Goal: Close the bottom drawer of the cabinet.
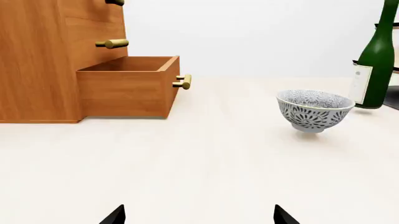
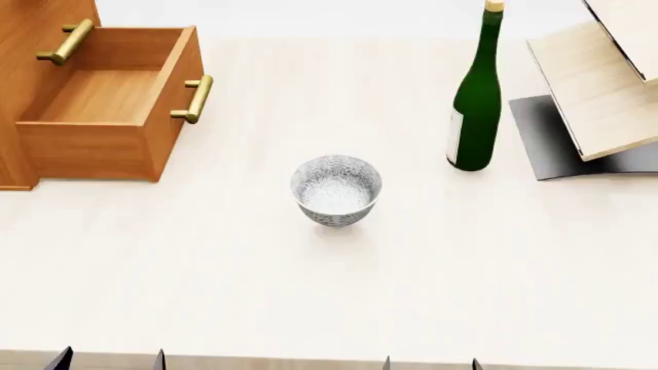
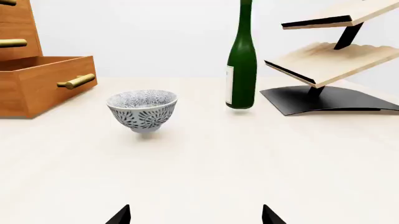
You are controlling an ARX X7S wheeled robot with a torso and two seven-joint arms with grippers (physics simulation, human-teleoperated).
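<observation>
The orange-brown cabinet [image 2: 31, 23] stands at the table's far left. Its bottom drawer [image 2: 103, 100] is pulled out wide, empty, with a brass bar handle [image 2: 196, 99] on its front. The drawer also shows in the left wrist view [image 1: 128, 86] and the right wrist view [image 3: 44, 84]. My left gripper [image 2: 108, 361] is open and empty at the near table edge, well short of the drawer. My right gripper [image 2: 430, 364] is open and empty at the near edge too. Only the black fingertips [image 1: 115, 215] [image 3: 119, 215] show in the wrist views.
A patterned grey-white bowl [image 2: 337, 190] stands mid-table, right of the drawer. A green bottle [image 2: 476, 96] stands farther right. A pale wood slanted rack [image 2: 602, 85] on a dark base is at the far right.
</observation>
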